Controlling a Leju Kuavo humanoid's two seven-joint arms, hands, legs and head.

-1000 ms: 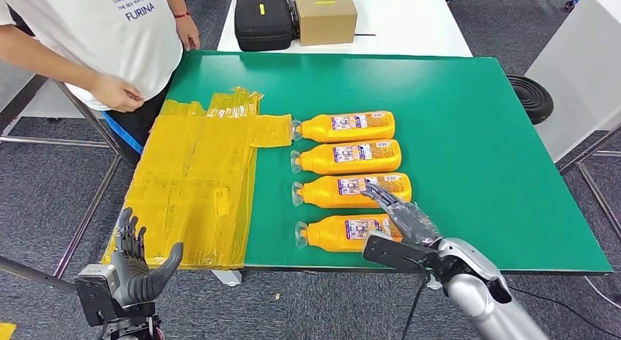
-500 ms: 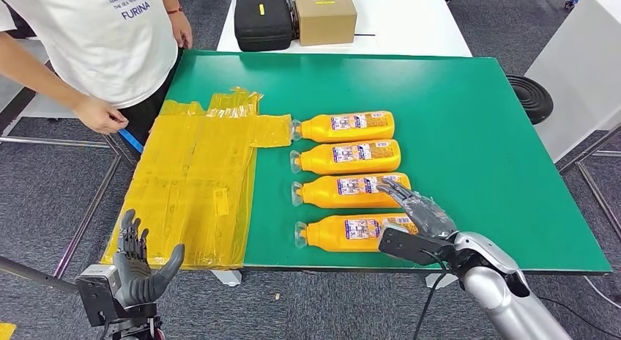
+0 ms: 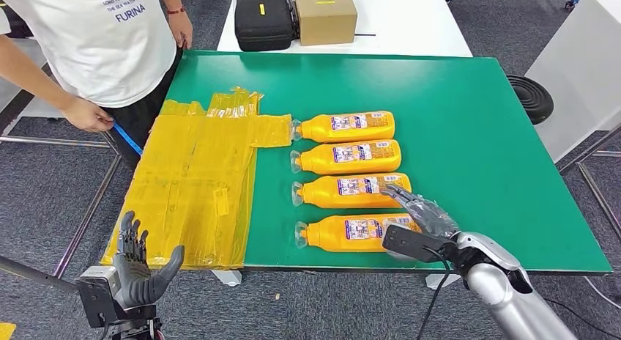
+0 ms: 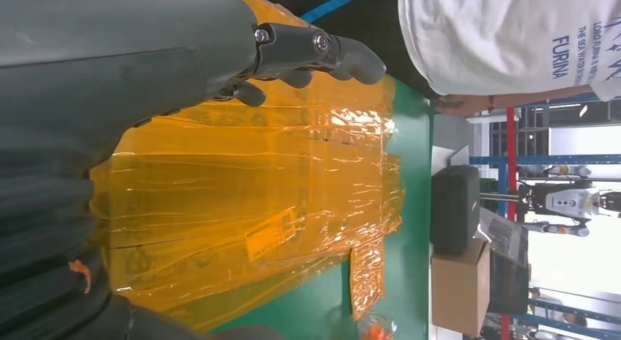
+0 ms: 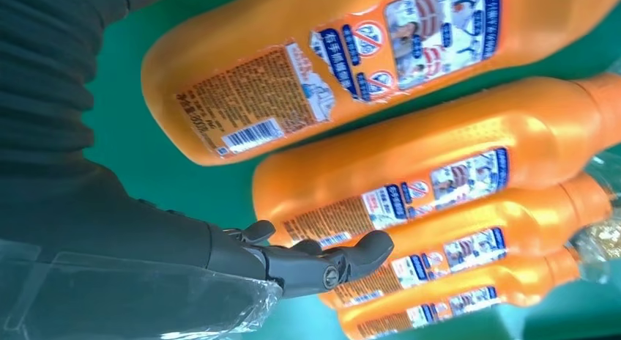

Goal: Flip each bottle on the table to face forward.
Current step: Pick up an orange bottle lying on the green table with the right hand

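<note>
**Right hand over nearest bottle**

I see four orange bottles (image 3: pixel 344 158) lying in a row on the green table (image 3: pixel 476 135), caps toward the yellow film (image 3: pixel 198 186). My right hand (image 3: pixel 425 217), fingers spread, holds nothing above the nearest bottle (image 3: pixel 351 233). Left hand (image 3: pixel 139 270) open off-table.

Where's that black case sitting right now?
In the head view, the black case sits on the white table beyond the green table's far edge, directly left of the cardboard box.
</note>
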